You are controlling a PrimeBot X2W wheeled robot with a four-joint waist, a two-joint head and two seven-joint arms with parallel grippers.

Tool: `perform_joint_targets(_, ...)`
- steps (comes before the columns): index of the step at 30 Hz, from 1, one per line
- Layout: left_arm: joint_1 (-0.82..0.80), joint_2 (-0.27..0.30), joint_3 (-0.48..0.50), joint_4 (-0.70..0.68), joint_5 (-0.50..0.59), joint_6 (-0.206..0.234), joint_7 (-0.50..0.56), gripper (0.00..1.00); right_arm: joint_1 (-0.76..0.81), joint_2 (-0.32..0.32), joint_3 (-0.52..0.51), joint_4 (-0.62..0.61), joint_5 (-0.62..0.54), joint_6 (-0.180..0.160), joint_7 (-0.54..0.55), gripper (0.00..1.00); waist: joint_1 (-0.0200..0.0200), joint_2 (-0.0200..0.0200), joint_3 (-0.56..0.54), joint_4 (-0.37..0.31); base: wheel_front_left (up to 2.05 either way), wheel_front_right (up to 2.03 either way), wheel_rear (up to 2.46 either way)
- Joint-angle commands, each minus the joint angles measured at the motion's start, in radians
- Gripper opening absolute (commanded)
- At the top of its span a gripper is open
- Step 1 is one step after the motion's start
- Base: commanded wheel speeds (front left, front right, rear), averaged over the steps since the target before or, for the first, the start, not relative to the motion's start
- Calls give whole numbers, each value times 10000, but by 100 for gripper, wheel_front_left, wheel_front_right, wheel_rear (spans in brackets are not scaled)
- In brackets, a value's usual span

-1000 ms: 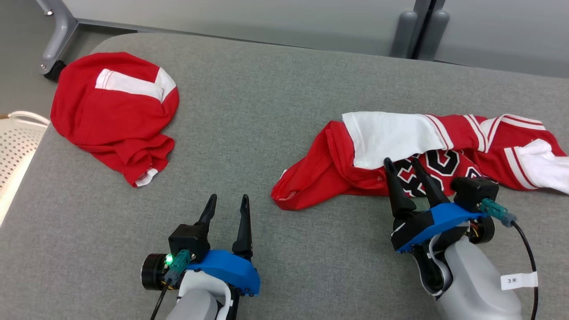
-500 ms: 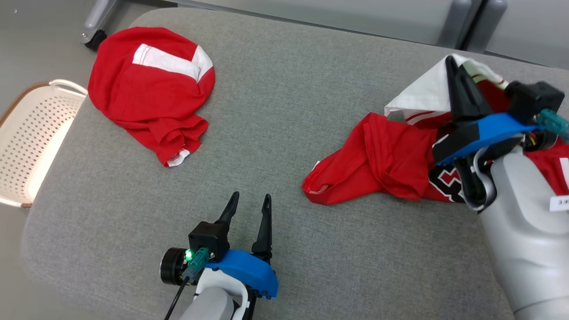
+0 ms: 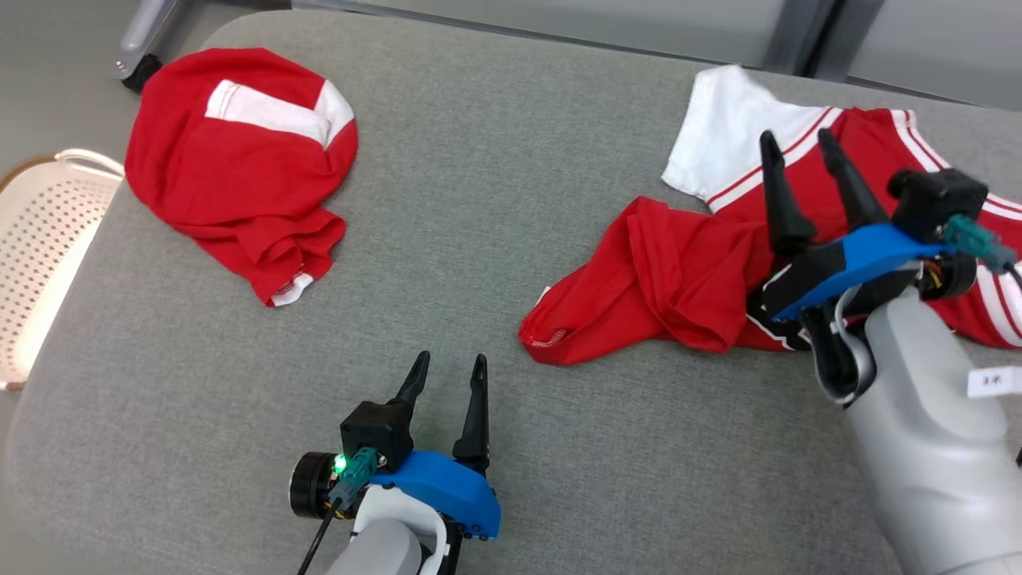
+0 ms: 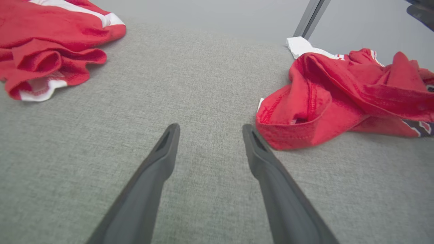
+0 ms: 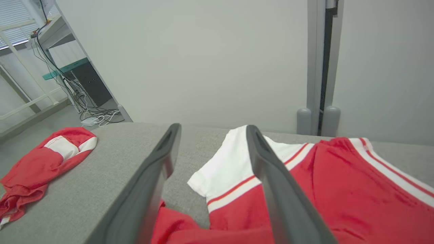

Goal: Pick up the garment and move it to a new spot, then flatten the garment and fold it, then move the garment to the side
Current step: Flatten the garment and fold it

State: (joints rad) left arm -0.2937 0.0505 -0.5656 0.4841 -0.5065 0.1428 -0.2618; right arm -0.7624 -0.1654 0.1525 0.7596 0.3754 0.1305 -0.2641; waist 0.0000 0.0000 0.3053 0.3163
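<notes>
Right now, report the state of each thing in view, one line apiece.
jersey: crumpled on the right side of the table, one white sleeve spread flat, not folded.
red shirt: bunched in a heap on the table's left side.
left gripper: open, holding nothing, low over bare table.
right gripper: open, holding nothing, above the jersey.

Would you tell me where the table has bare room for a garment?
Bare: the table middle, between red shirt and jersey, beyond the left gripper. Crowded: the right side, with jersey and right gripper.
</notes>
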Motion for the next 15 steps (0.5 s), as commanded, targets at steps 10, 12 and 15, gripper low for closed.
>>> perform_joint_targets(10, -89, 1, 104, 154, 160, -101, -47, 100, 3246, 81, 1725, -2613, 1521, 4, -3, 100, 0, 0, -435, -988, 0, 0, 0)
perform_joint_targets(12, -46, 1, 119, 180, 165, -115, -47, 100, 3655, 26, 1912, -2907, 1751, 4, -3, 100, 0, 0, -482, -1026, 0, 0, 0)
perform_joint_targets(15, 12, 1, 155, 202, 165, -154, -47, 100, 4170, -21, 2265, -3181, 2032, 4, -3, 100, 0, 0, -540, -1063, 0, 0, 0)
